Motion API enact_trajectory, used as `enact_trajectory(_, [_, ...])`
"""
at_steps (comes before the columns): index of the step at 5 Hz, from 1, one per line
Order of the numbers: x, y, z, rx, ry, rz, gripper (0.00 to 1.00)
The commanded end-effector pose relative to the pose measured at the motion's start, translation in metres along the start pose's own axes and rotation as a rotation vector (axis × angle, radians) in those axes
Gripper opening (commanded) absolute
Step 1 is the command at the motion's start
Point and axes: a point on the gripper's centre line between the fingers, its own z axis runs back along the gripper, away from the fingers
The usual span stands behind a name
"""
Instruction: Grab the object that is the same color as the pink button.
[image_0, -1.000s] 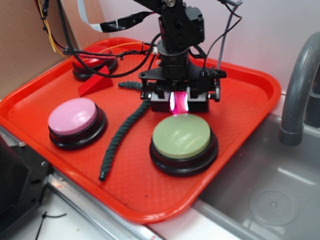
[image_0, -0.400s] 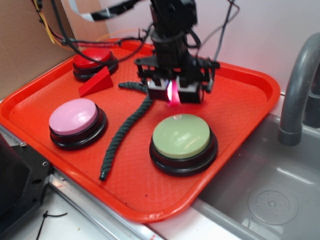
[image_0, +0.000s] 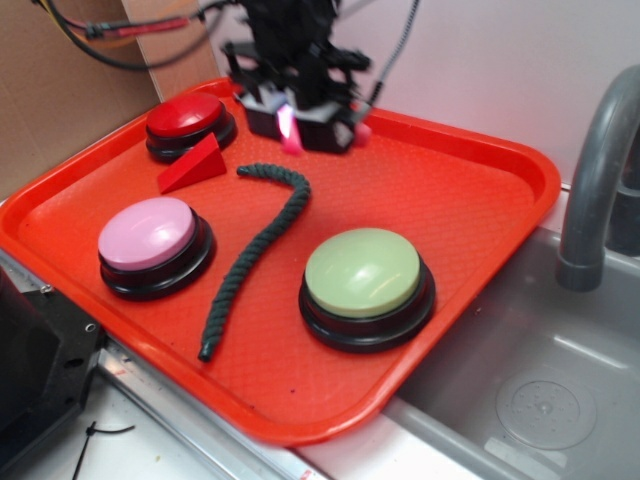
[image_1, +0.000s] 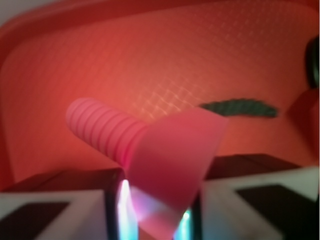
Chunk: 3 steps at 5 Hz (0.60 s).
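Observation:
My gripper is shut on the small bright pink piece and holds it above the far edge of the red tray. In the wrist view the pink piece fills the middle: its flat disc is pinched between the two fingers and its ribbed stem points up and left. My gripper shows at the bottom of that view. The pink button with its pale pink top on a black base stands at the tray's front left, well away from the gripper.
A red button and a red wedge sit at the back left. A dark green rope curves across the middle; its end shows in the wrist view. A pale green button stands front right. A grey faucet and sink lie right.
My gripper has risen, carrying the pink piece away from the green button.

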Motion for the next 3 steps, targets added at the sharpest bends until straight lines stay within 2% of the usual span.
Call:
enact_trajectory(1, [-0.011, 0.037, 0.084, 0.027, -0.101, -0.127, 0.0])
enact_trajectory(2, [-0.021, 0.052, 0.096, -0.009, -0.118, -0.105, 0.0])
enact_trajectory(3, [-0.024, 0.055, 0.093, 0.0, -0.12, -0.056, 0.0])
